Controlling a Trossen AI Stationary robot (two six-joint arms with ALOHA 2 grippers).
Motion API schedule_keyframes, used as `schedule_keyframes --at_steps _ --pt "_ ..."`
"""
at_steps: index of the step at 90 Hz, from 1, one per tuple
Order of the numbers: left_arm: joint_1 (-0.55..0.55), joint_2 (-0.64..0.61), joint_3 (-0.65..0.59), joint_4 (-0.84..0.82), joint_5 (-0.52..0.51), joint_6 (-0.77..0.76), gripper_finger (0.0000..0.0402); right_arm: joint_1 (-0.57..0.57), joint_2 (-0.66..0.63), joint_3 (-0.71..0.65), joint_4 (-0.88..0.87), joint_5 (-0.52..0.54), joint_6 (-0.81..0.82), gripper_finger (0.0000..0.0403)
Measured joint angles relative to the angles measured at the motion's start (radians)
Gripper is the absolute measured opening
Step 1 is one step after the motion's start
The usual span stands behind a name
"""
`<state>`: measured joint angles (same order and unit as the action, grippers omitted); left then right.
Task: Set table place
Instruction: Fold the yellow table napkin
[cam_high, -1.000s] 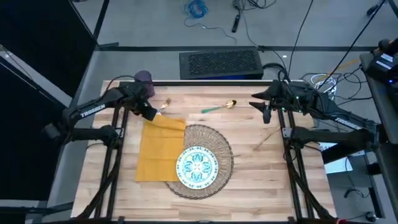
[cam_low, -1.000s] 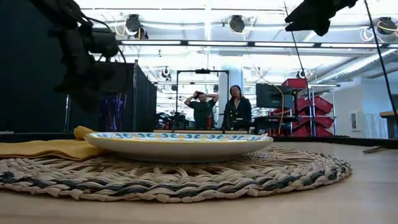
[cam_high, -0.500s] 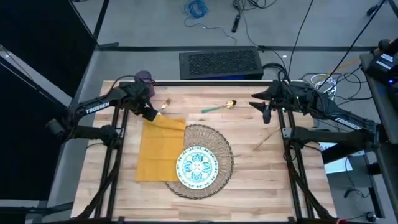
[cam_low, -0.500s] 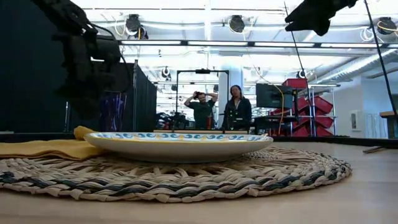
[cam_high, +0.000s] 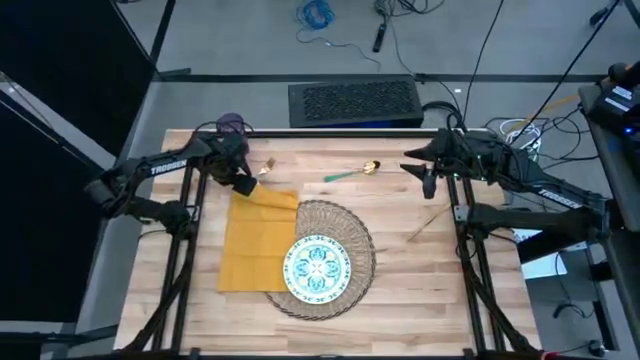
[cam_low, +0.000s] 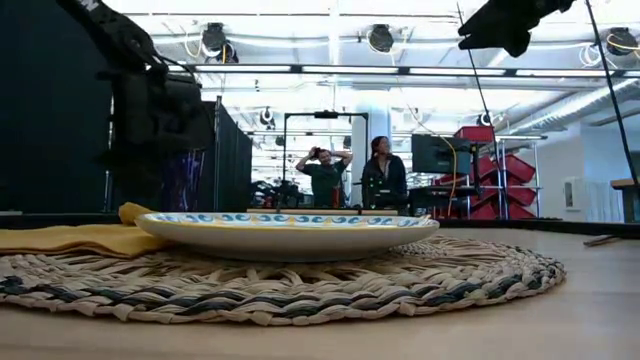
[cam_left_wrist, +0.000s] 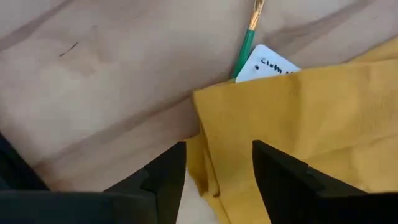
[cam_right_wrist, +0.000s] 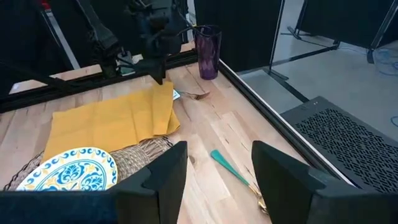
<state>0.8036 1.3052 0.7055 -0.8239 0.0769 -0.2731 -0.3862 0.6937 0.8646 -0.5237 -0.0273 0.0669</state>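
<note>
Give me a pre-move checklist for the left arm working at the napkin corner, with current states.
1. Left gripper over the napkin far corner: ok.
2. Its jaws open, nothing held: ok.
3. Napkin flat beside the plate, edge lying over the placemat: ok.
4. Fork clear of the gripper: not ok, its handle runs under the napkin corner.
5. Cup standing at the table far edge: ok.
6. Right gripper parked, jaws open, away from the spoon: ok.

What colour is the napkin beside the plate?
Mustard yellow. The napkin shows best in the high view, lying partly on the placemat.
</note>
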Motion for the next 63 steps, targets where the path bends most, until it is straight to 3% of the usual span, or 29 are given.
schedule_keyframes --at_steps 63 --pt "-0.027 0.017 -0.047 -0.008 0.085 0.002 0.0167 0.000 0.000 0.000 0.000 -0.001 0.000 0.0166"
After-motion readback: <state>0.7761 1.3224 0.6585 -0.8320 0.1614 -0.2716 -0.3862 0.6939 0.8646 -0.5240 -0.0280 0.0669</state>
